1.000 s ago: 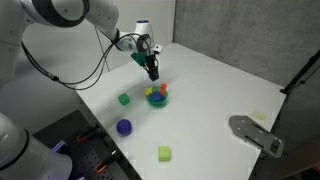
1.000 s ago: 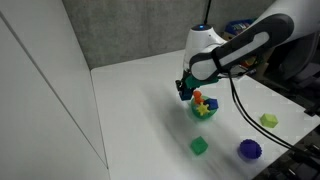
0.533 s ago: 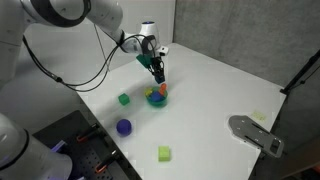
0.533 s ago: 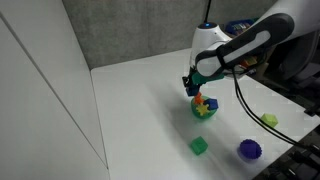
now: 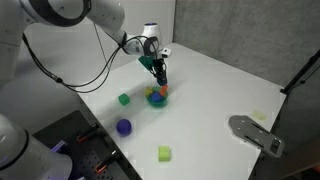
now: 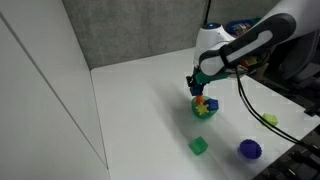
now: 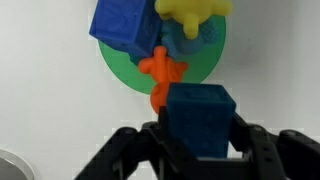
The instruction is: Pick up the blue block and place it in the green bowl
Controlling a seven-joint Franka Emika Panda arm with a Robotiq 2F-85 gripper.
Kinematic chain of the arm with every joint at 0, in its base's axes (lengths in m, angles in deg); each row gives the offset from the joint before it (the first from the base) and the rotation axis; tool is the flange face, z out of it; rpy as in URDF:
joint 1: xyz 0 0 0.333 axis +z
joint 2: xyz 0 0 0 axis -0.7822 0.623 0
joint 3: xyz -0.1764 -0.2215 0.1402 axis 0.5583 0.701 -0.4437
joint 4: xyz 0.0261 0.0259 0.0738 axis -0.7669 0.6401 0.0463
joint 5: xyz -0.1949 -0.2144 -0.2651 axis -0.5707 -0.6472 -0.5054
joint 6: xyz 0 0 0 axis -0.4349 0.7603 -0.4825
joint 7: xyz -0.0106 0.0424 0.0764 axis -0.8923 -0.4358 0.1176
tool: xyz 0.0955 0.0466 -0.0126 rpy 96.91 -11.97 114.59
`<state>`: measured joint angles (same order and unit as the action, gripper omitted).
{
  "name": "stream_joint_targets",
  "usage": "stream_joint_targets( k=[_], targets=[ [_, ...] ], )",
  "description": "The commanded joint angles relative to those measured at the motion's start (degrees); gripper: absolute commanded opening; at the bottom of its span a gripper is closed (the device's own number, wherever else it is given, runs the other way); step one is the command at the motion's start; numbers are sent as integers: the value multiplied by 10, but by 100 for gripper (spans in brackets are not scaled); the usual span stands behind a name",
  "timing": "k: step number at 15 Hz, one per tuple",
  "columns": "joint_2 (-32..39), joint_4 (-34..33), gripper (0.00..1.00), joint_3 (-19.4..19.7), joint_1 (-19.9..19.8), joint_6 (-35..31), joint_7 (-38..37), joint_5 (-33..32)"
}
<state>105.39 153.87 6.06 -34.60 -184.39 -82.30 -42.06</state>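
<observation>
the blue block (image 7: 200,112) is pinched in my claw (image 7: 200,142), a finger pressed on each side of it, and it hangs just over the edge of the green bowl (image 7: 122,66). in the bowl lie another blue block (image 7: 125,22), an orange piece (image 7: 160,70) and a yellow piece (image 7: 195,10). in an exterior view a green cube (image 5: 124,99), a purple ball (image 5: 124,127) and a yellow-green cube (image 5: 164,153) sit apart from one another on the white table (image 5: 220,90).

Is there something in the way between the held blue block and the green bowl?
The orange piece sticks up between them. The gripper holds the blue block near the rim of the green bowl, but an orange piece, another blue cube and a yellow piece already lie inside.
</observation>
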Motion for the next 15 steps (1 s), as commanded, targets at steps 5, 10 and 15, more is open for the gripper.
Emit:
stream_joint_targets(
  k=[5,10,15],
  targets=[
    [-55,52,32,4,0,20,3,-22],
    [-64,79,32,7,2,18,-2,-56],
    [-50,91,32,14,8,7,-9,-95]
  ],
)
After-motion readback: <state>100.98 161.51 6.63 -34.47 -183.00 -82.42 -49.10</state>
